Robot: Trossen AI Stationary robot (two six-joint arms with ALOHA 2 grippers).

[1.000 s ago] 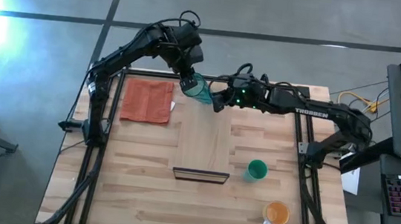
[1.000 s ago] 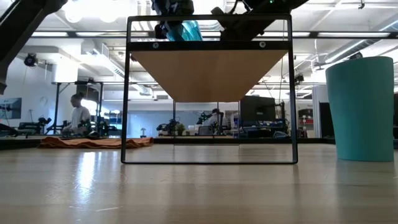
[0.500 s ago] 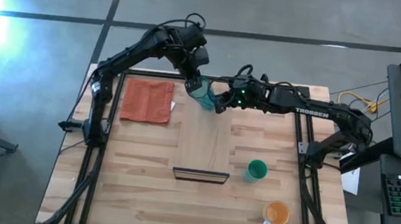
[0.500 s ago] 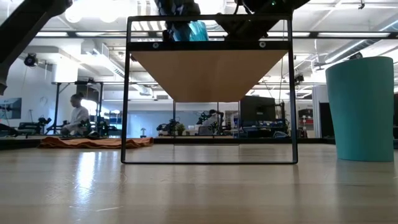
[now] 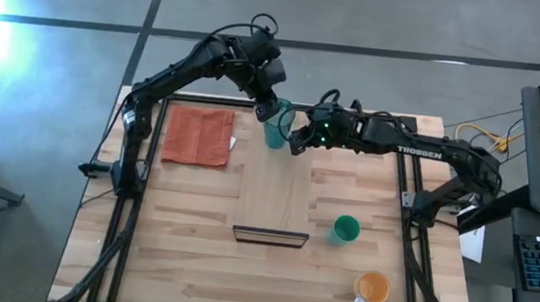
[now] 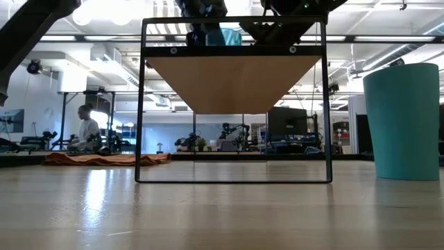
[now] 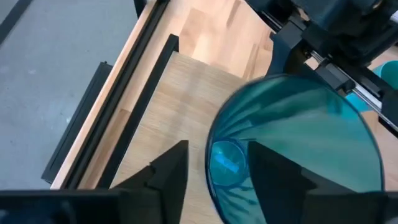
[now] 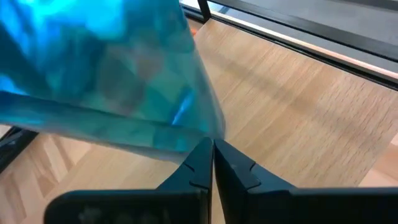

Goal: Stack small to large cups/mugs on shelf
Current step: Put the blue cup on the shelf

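Observation:
The teal tumbler (image 5: 274,131) stands upright, mouth up, at the far end of the shelf (image 5: 276,187). Its base is hidden in the low view by the shelf's dark front bar (image 6: 232,48). My left gripper (image 7: 217,147) hangs open above it. One finger is outside the rim (image 7: 210,155) and one is over the mouth, both clear of the wall. My right gripper (image 5: 296,139) is shut just right of the tumbler (image 8: 106,68). The green cup (image 5: 345,228) and the orange mug (image 5: 372,286) stand on the table, near right. My right gripper's shut fingertips (image 8: 200,155) come slanting down from the table's right. They end at the tumbler's side wall (image 8: 202,127). I cannot tell whether they touch it.
An orange-red cloth (image 5: 198,135) lies flat at the far left of the table. The shelf's black frame (image 6: 142,104) stands mid-table. The green cup (image 6: 406,121) looms at the right of the low view. A person sits far back in the room (image 6: 87,128).
The tumbler, tilted a second ago, has gone a little toward the table's right and near edge and now stands upright over the shelf's far end. My left gripper has moved with it toward the right. My right gripper has kept its place beside it.

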